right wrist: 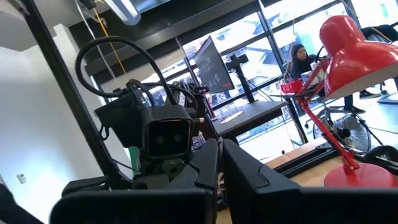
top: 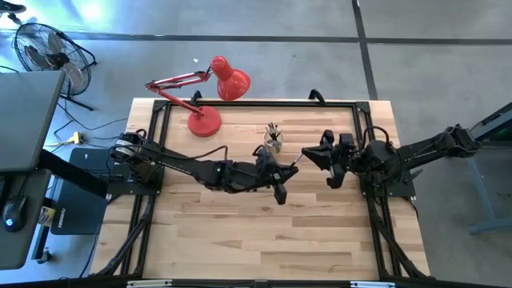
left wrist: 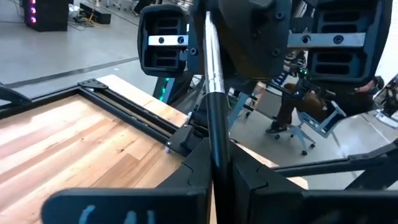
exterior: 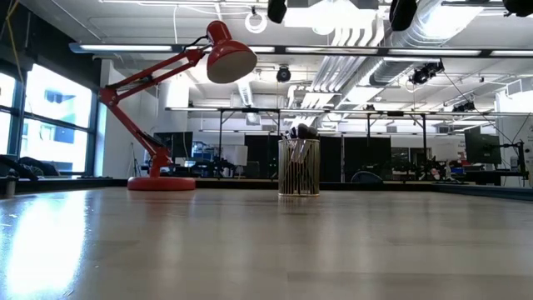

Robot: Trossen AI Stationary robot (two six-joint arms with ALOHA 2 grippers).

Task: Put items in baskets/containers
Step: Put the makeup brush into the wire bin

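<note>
left pincer (top: 286, 172) clamped on a brush (left wrist: 214, 106), raised mid-worktop (top: 240, 240) near the glass cup (top: 274, 142) of brushes; right pincer (top: 308, 157) closed on the brush's far end.

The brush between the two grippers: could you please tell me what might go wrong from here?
The brush, clamped in the jaws of the left gripper, reaches to the right gripper; a mistimed handover could drop or bend it. The glass cup, full of brushes, stands close beside both arms and could be knocked over.
</note>
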